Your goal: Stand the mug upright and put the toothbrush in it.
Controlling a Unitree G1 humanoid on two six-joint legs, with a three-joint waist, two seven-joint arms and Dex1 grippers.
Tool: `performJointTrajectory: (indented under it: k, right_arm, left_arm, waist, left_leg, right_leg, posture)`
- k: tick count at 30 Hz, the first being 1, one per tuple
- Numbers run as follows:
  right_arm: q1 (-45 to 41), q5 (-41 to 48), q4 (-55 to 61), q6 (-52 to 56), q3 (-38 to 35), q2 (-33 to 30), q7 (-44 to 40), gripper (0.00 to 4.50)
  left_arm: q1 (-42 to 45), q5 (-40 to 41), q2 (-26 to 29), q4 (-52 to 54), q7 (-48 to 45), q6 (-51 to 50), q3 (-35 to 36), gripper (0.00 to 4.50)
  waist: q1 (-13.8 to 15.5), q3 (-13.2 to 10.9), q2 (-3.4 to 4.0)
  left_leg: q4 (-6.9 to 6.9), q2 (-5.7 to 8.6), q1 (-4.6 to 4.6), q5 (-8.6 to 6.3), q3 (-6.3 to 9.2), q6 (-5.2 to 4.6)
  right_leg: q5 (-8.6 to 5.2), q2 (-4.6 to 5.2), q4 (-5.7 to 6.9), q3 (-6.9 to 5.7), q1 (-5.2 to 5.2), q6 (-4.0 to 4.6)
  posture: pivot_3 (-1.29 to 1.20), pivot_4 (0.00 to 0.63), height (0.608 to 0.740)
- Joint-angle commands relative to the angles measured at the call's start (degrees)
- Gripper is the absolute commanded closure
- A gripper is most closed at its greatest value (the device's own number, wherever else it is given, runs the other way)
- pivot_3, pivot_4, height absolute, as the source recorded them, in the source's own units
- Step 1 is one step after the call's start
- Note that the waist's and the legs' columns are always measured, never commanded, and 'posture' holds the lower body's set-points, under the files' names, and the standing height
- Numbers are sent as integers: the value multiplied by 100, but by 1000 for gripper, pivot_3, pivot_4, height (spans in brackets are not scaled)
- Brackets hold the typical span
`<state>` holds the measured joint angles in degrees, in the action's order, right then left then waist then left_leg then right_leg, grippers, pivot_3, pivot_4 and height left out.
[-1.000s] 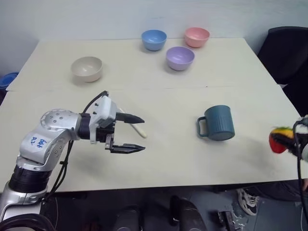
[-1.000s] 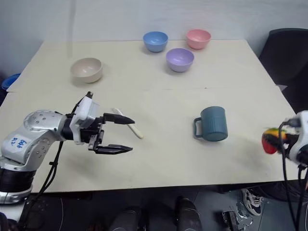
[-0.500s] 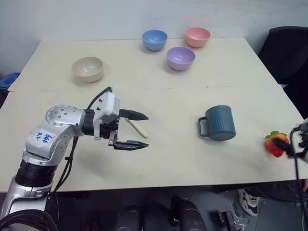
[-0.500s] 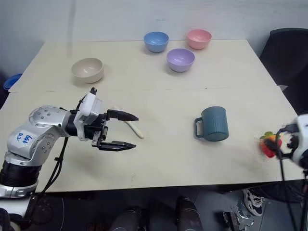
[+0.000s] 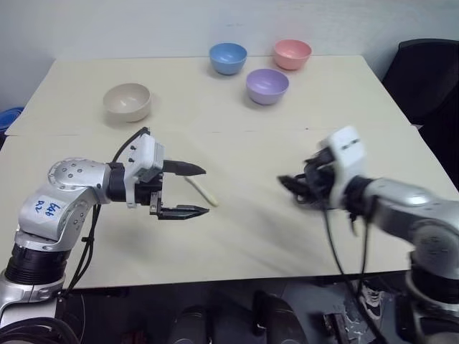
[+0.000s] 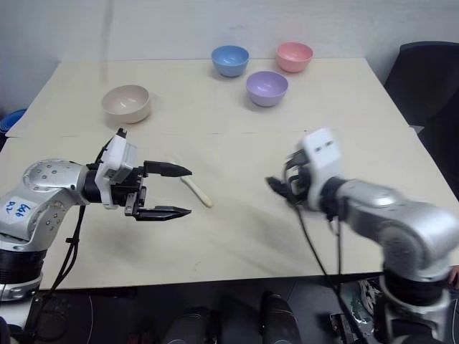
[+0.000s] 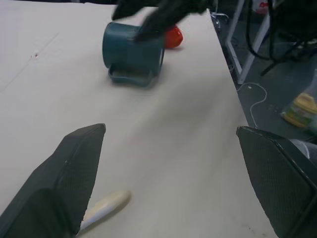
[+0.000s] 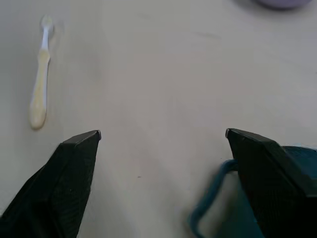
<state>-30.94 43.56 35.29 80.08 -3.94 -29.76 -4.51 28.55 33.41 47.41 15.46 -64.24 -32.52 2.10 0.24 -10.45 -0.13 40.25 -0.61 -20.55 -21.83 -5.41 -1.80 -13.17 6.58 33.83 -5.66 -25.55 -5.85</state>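
Observation:
The mug (image 7: pixel 131 49) is dark teal and ribbed, with its loop handle (image 8: pixel 216 186) on the table side facing my left gripper; its mouth does not show. In the head views my right hand covers it. My right gripper (image 5: pixel 288 185) is open just above it, the handle between its spread fingers (image 8: pixel 74 183). The cream toothbrush (image 5: pixel 203 190) lies flat on the table. My left gripper (image 5: pixel 206 190) hovers open over the toothbrush, touching nothing; the brush's end (image 7: pixel 106 206) shows by one of its fingers.
Beige (image 5: pixel 127 101), blue (image 5: pixel 228 57), purple (image 5: pixel 267 85) and pink (image 5: pixel 292 53) bowls stand toward the back of the table. A red object (image 7: pixel 173 37) lies just beyond the mug near the table's right edge. A black chair (image 5: pixel 423 79) stands at the far right.
My right arm has swung in from the table's right edge to the mug and now covers it in the head views. The left gripper has drifted slightly left and stays open.

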Motion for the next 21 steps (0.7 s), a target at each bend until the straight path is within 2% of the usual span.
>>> performJointTrajectory:
  k: [1, 4, 7, 21]
  right_arm:
    - [-131, -483, 50, 32, 232, -87, 240, 1241]
    - [-62, -1042, 69, -183, 759, -508, 282, 1241]
    - [93, -1246, 100, -206, 772, -571, 230, 1241]
    - [662, -1883, -565, -732, 681, -347, -113, 1241]
  left_arm:
    - [-56, 107, 91, 324, 112, -52, 250, 0]
    - [-140, 90, 127, 338, 163, -45, 342, 0]
    - [-178, 36, 110, 332, 206, -6, 347, 0]
    - [59, -134, -42, 153, 273, 203, 116, 0]
  waist:
    - [5, 0, 0]
    - [-17, 0, 0]
    - [-32, 0, 0]
    - [-30, 0, 0]
  left_leg:
    - [4, 1, -3, 0, 0, -1]
    - [5, -1, -3, 0, 2, -2]
    - [4, -4, -1, -2, 0, 3]
    - [4, -5, 1, -1, -4, 8]
  right_leg:
    - [0, 2, 0, -6, 0, 0]
    - [0, 3, -1, -13, 2, -1]
    - [0, -5, 0, -19, 2, 0]
    - [-1, -9, 1, -21, 3, 2]
  posture:
    - [0, 150, 740]
    - [0, 150, 740]
    - [0, 150, 740]
    - [0, 150, 740]
